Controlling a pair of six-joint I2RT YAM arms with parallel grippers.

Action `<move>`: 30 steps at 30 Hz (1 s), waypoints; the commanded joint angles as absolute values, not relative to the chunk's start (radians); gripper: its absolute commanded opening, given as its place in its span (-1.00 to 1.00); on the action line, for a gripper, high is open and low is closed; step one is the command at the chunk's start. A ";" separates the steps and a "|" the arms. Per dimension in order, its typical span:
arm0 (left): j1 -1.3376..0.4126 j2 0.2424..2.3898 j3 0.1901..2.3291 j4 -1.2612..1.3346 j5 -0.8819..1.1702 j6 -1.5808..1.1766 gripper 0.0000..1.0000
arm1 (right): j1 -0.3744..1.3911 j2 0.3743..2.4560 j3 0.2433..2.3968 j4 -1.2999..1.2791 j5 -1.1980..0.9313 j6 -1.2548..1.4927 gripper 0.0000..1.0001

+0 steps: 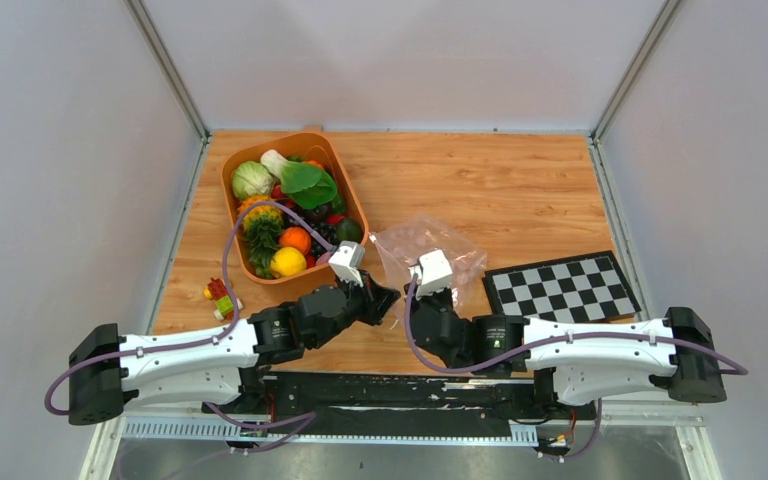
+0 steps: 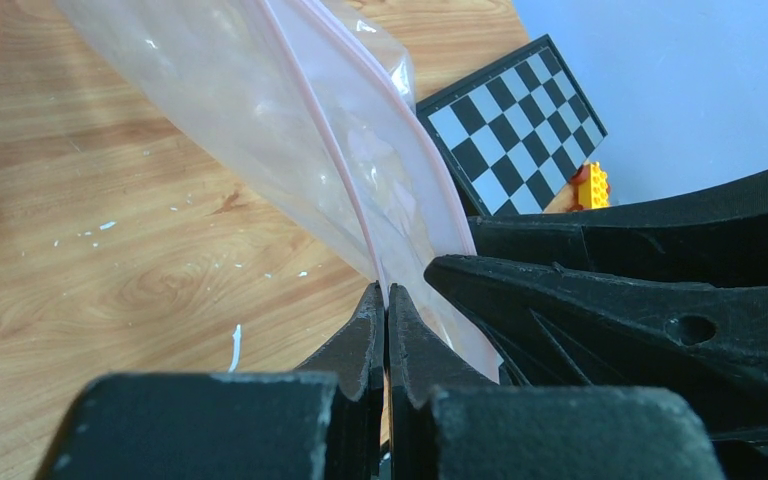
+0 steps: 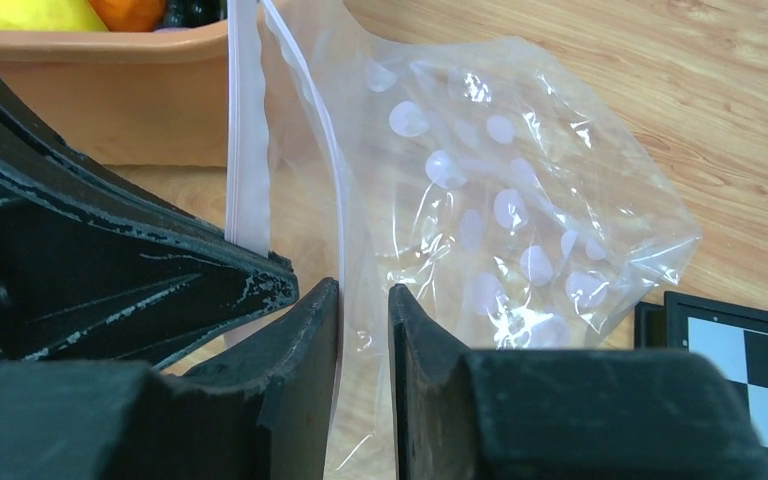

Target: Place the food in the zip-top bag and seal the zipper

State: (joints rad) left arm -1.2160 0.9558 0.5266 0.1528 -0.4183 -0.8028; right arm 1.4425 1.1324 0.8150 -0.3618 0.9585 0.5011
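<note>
Start at the left: all the food sits in the orange tub, at about ten o'clock from the zip-top bag. The bag lies mid-table, with nothing inside that I can see.

Your left gripper is clamped tight on one lip of the bag's mouth, right where the pinkish zipper runs into its fingertips. A clamp that close to the strip could press the two lips together, so check it has only one of them (from the wrist view I cannot tell).

Your right gripper has its jaws a narrow slit apart, with the bag's film running between them but not visibly pinched. That looks like the weak point. If you pull toward three o'clock before the jaws bite, the film will probably slide out and the mouth won't spread. If the left arm pulls toward nine o'clock alone, the whole bag is likely to drag toward the tub.

The two sets of fingers sit just beside each other, so any sideways correction risks a knock. The checkered board at four o'clock could snag the bag's far corner.
</note>
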 commanded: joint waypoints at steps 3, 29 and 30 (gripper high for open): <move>-1.220 0.932 0.571 0.141 -0.421 -0.785 -1.00 | 1.425 1.111 0.787 -0.228 0.965 0.448 -0.49; -1.021 1.184 0.958 -0.277 -0.461 -0.640 -1.00 | 1.143 0.950 1.040 -0.516 0.799 0.270 -1.00; -1.012 1.221 0.992 -0.290 -0.443 -0.626 -1.00 | 1.139 0.971 1.058 -0.554 0.848 0.283 -1.00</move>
